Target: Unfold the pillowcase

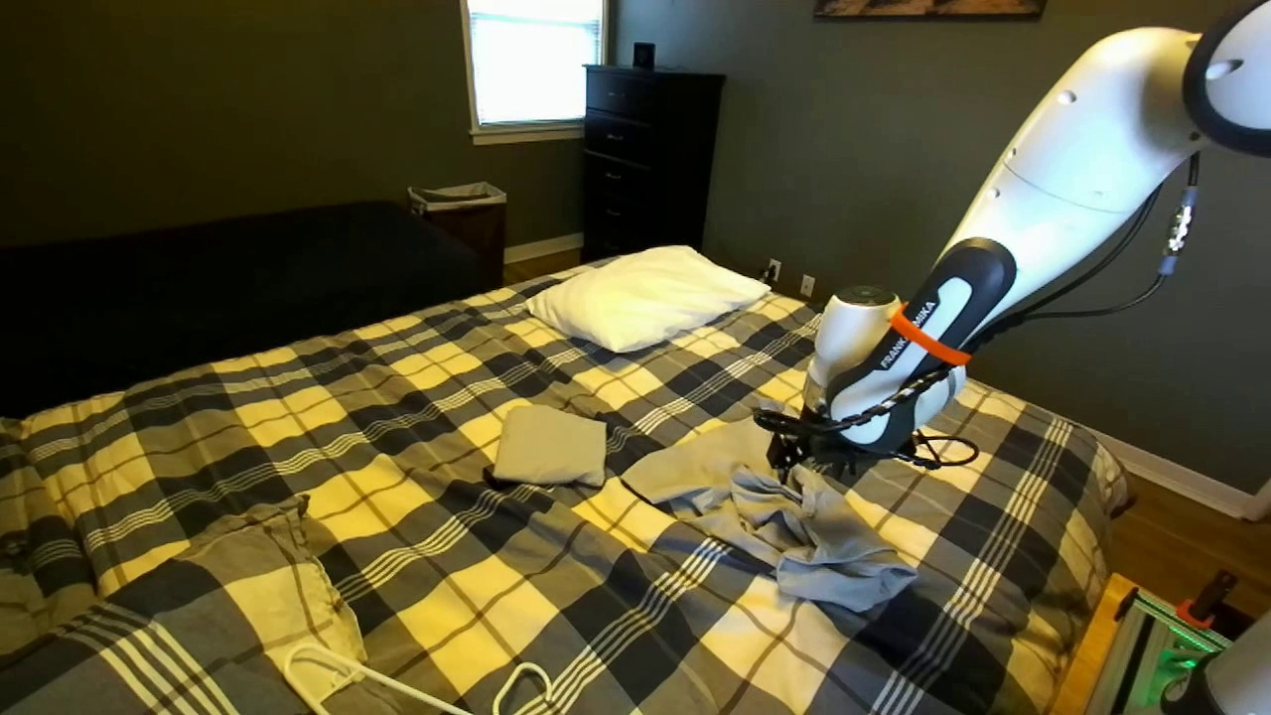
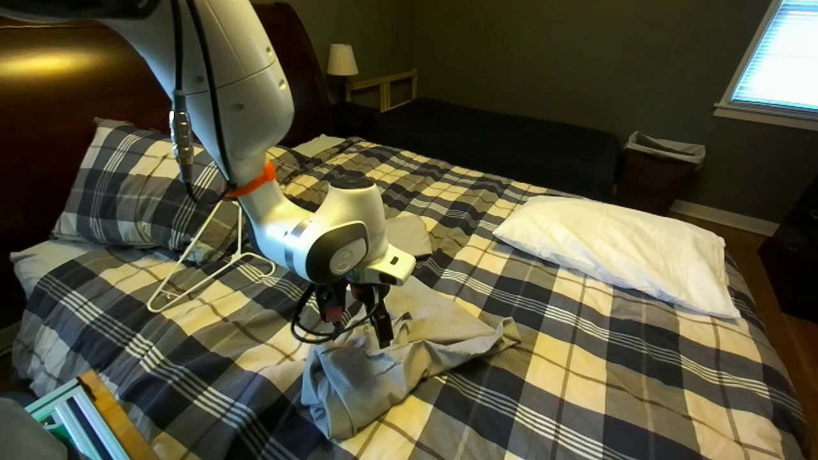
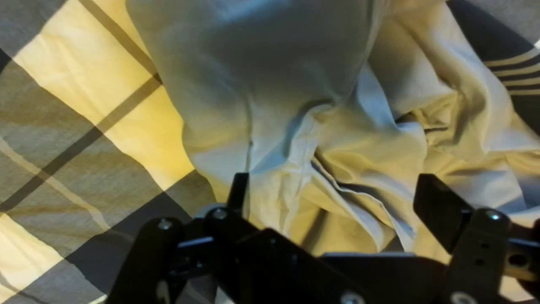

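A grey pillowcase lies crumpled on the plaid bed in both exterior views (image 1: 839,556) (image 2: 358,390). One part of it spreads fairly flat, and the rest is bunched in folds. In the wrist view the pillowcase (image 3: 295,63) has a smooth area at the top and loose folds with a hem edge below. My gripper (image 3: 333,183) is open, with its fingers wide apart over these folds and nothing clamped between them. In both exterior views the gripper (image 1: 799,462) (image 2: 359,329) points down at the bunched middle. I cannot tell whether the fingertips touch the cloth.
A folded grey cloth (image 1: 551,447) lies beside the pillowcase. A white pillow (image 1: 645,298) (image 2: 613,252) lies farther off. A white hanger (image 2: 198,284) and a plaid pillow (image 2: 140,191) lie on another part of the bed. A wood-edged stand (image 2: 115,415) is beside the bed.
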Robot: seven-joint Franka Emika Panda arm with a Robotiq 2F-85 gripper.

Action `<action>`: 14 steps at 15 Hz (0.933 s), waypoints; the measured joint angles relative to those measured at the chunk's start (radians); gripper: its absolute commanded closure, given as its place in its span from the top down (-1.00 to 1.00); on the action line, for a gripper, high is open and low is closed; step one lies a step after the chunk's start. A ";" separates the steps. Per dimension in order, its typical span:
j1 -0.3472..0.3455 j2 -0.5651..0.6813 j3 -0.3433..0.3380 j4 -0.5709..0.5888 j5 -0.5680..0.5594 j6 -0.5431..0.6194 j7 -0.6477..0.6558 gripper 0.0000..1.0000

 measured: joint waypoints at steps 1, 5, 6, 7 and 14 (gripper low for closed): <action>0.007 0.018 0.000 0.027 0.018 0.000 -0.017 0.57; 0.033 0.088 -0.009 0.140 0.049 0.000 -0.062 -0.22; 0.035 0.107 -0.010 0.167 0.052 0.000 -0.072 -0.33; 0.036 0.128 -0.010 0.194 0.057 0.000 -0.083 -0.38; 0.042 0.261 -0.009 0.351 0.092 0.000 -0.125 -0.11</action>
